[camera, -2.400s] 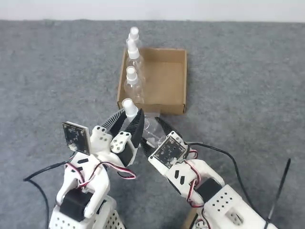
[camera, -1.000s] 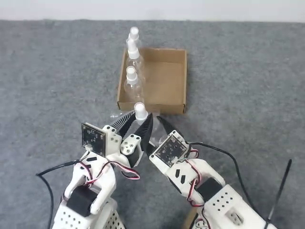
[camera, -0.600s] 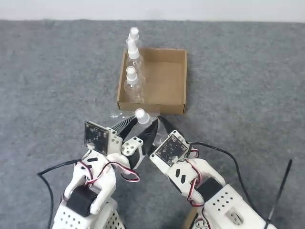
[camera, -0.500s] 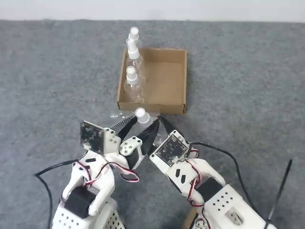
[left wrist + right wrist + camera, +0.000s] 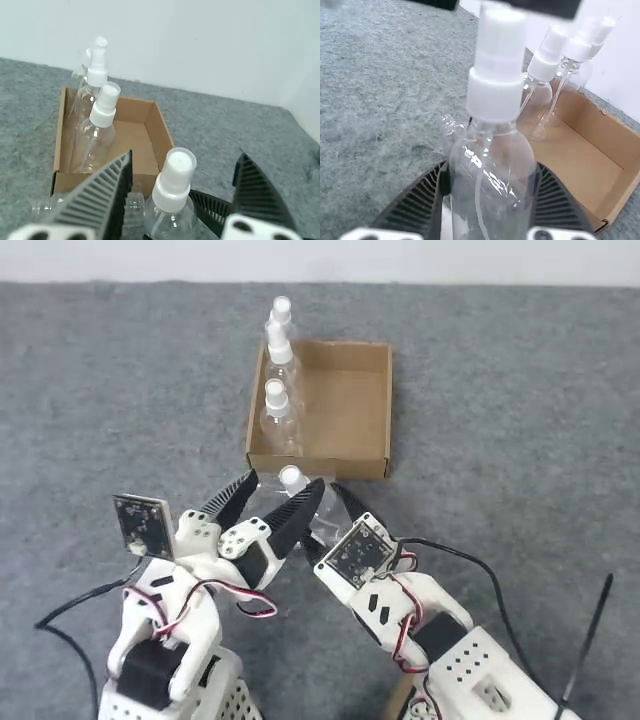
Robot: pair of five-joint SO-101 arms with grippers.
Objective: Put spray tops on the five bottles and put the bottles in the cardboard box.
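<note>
My right gripper (image 5: 322, 523) is shut on a clear bottle (image 5: 492, 165) held upright just in front of the cardboard box (image 5: 345, 410). A white spray top (image 5: 292, 478) sits on the bottle's neck. My left gripper (image 5: 283, 486) is open, one finger on each side of the spray top (image 5: 175, 175) and not touching it. Three clear bottles with white spray tops (image 5: 275, 392) stand along the left wall of the box (image 5: 150, 125). Another clear bottle (image 5: 451, 125) lies on the carpet in front of the box.
Grey carpet (image 5: 500, 390) covers the table on all sides of the box. The right half of the box floor (image 5: 350, 400) is bare. A white wall (image 5: 200, 45) rises behind the box. Black cables (image 5: 480, 570) trail beside the right arm.
The left gripper brought the spray top over onto the bottle in the right gripper, then let go and opened. The right arm stayed still.
</note>
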